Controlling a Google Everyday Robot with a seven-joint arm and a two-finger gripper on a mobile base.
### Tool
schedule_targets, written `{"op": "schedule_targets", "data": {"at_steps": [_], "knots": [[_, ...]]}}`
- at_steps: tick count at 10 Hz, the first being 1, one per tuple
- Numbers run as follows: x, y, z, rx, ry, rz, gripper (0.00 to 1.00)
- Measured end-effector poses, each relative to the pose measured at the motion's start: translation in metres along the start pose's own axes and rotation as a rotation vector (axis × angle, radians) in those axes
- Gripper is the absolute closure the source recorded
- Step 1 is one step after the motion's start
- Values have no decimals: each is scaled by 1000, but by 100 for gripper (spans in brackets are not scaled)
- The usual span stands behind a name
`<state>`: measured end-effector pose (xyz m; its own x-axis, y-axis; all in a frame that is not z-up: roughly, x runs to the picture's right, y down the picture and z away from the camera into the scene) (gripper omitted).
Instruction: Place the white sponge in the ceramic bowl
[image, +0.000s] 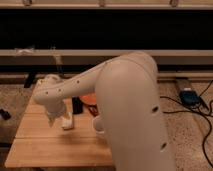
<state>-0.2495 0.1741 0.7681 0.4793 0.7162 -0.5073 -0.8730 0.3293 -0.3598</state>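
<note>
The white sponge (67, 122) lies flat on the wooden table (50, 147), left of centre. My gripper (52, 119) hangs at the end of the white arm (125, 100), just left of the sponge and some way above the table top. Only a sliver of the orange ceramic bowl (88, 98) shows, behind the arm and to the right of the sponge. Most of the bowl is hidden by the arm.
A black rectangular block (77, 105) stands between the sponge and the bowl. A white cup (97, 125) is partly hidden by the arm. A blue device (188, 95) and cables lie on the floor at the right. A dark wall runs behind the table.
</note>
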Motion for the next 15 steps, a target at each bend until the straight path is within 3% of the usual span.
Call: {"op": "schedule_targets", "data": {"at_steps": [3, 6, 9, 13, 15], "knots": [[-11, -10, 30, 59, 0, 32, 35], [-24, -28, 36, 78, -5, 75, 35], [-30, -37, 46, 75, 5, 98, 35], [-34, -45, 65, 58, 50, 114, 35], [-35, -47, 71, 54, 70, 118, 46]]}}
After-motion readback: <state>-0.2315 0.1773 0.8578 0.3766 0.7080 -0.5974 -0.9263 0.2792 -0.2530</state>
